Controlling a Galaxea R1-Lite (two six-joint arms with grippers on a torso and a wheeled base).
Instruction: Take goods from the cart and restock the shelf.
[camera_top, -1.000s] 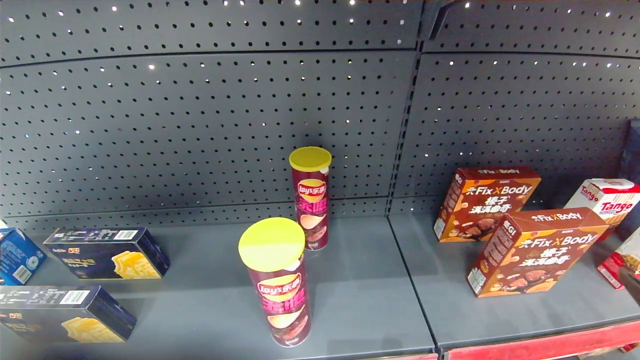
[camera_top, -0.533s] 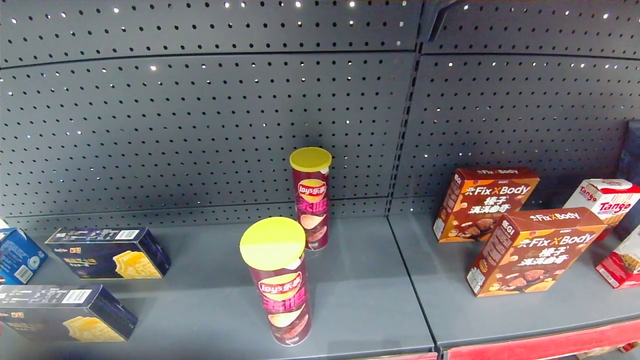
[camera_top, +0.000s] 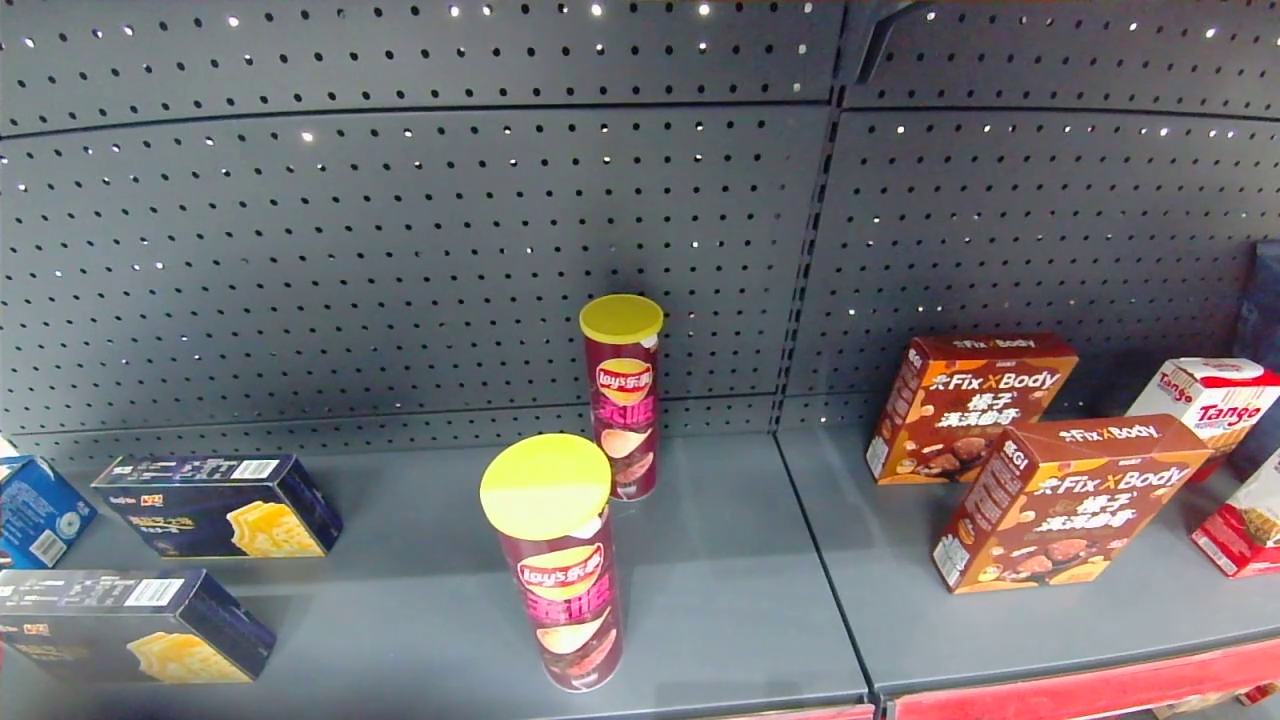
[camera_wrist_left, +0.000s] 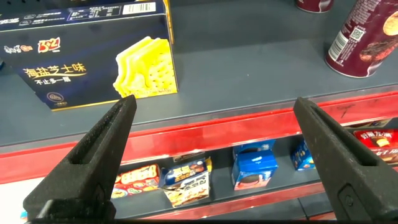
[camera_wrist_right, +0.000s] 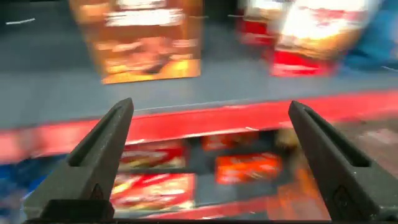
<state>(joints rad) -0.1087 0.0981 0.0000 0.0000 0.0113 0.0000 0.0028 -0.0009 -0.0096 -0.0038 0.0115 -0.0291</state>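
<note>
At the shelf's (camera_top: 720, 570) front edge the near chip can (camera_top: 562, 570) stands tall and tippy; left gripper (camera_wrist_left: 214, 102) and right gripper (camera_wrist_right: 209, 107) hang just outside, jaws apart and empty, so an arm swinging in could knock it off, though the right one's clearance is hard to judge.

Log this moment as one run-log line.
left gripper: open, empty | right gripper: open, empty | front maroon yellow-lidded chip can, rear maroon yellow-lidded chip can: upright on grey metal shelf
</note>
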